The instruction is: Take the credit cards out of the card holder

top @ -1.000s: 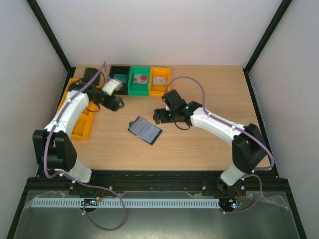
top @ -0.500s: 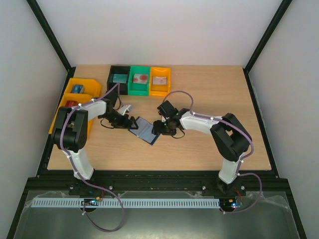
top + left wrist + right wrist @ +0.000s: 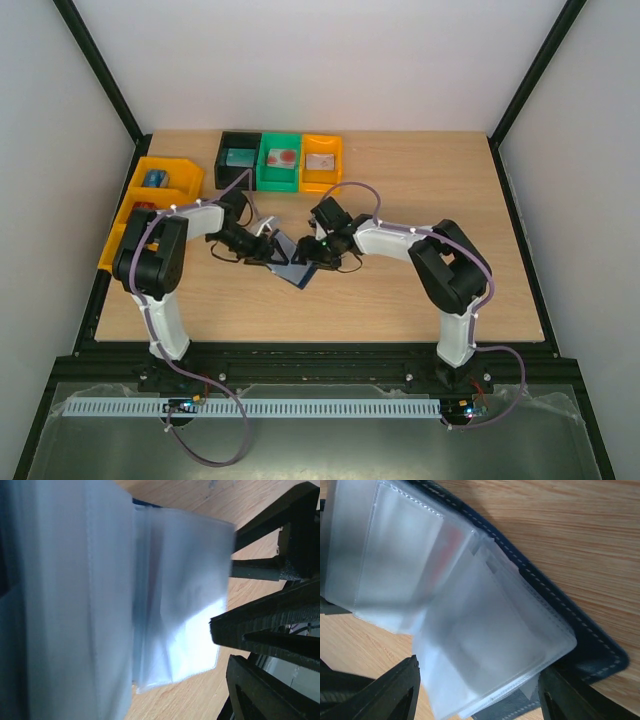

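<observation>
Looks like the access step, no cards out yet. Mid-table: seeing holder [image 3: 300,277] lying open, clear sleeves [image 3: 485,645] fanned up, reddish card [image 3: 451,547] tucked inside one. Flanked by left gripper [image 3: 272,250] and right gripper [image 3: 313,252]. Seeing right fingers [image 3: 385,692] apart either side of the sleeves, can't tell if squeezing; can't tell left state either. Next: pin holder, pinch card edge, slide out. Further back, at far edge: bins [image 3: 279,160].
</observation>
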